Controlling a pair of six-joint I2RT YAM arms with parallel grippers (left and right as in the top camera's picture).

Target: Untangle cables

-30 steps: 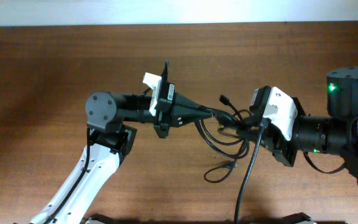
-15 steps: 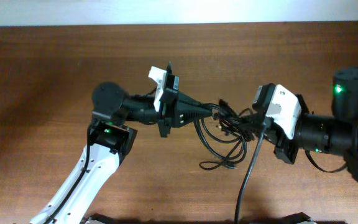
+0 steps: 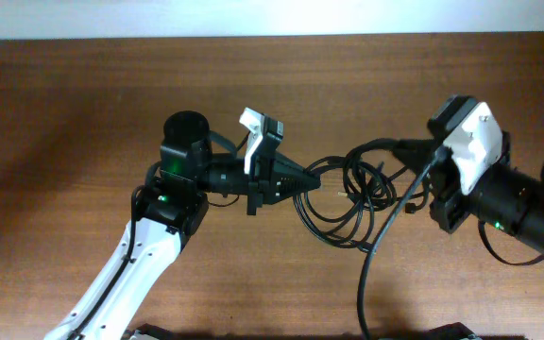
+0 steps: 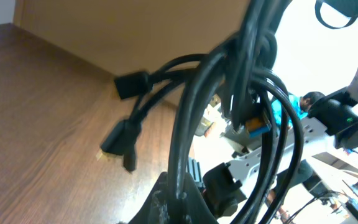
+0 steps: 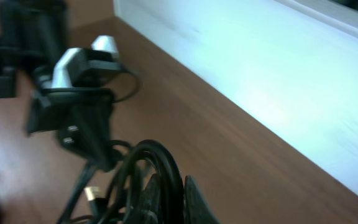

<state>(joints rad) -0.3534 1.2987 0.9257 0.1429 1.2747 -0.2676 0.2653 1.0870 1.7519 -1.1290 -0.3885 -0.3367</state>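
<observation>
the thin, glossy black cables [image 3: 365, 185] hung looped between left gripper [image 3: 313, 179] and right gripper [image 3: 407, 147], both apparently clamped on them

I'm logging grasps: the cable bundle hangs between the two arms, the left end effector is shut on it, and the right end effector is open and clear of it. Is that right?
Not quite. The right end effector is shut on the cables too: the right wrist view shows black loops pinched between its fingers. The left end effector is shut on the bundle, as you say.
</observation>
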